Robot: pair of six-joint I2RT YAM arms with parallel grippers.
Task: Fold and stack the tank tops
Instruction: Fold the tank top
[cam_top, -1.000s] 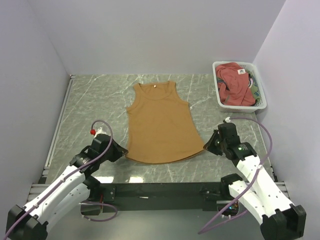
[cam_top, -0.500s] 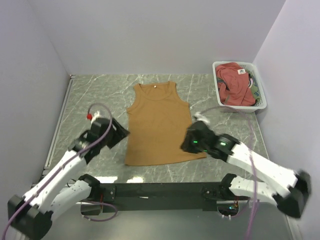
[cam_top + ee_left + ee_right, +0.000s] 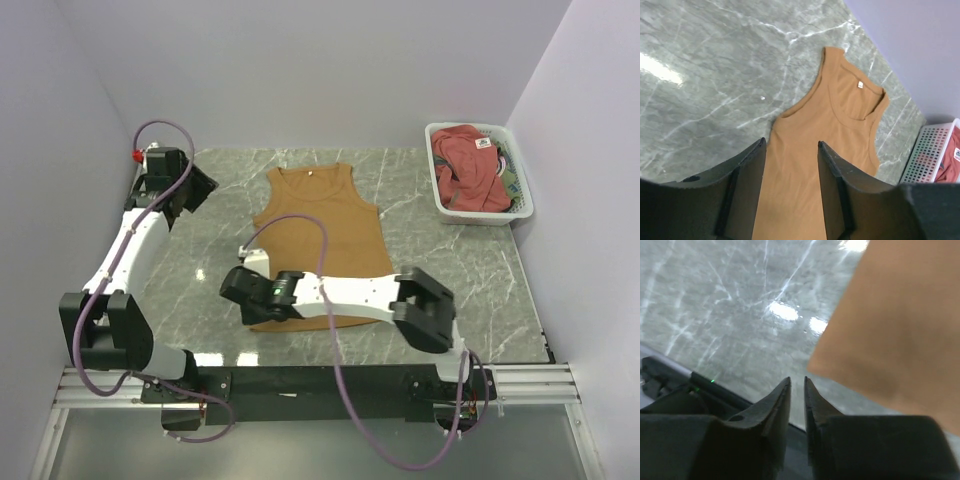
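Observation:
The tan-brown tank top lies flat on the marble table, neck toward the back; it also shows in the left wrist view and, blurred, in the right wrist view. The rust-red tank top lies crumpled in the white mesh basket. My left gripper is open and empty, raised at the back left, left of the tan top's shoulder. My right gripper reaches across the tan top's hem to its bottom left corner; its jaws are nearly together over bare marble, holding nothing.
The basket stands at the back right corner against the walls and shows at the edge of the left wrist view. White walls close the table on three sides. The dark front rail runs along the near edge.
My left arm swung from the near left up to the back left. My right arm swept from the right of the hem across to its left corner. The tan top's hem looks straighter.

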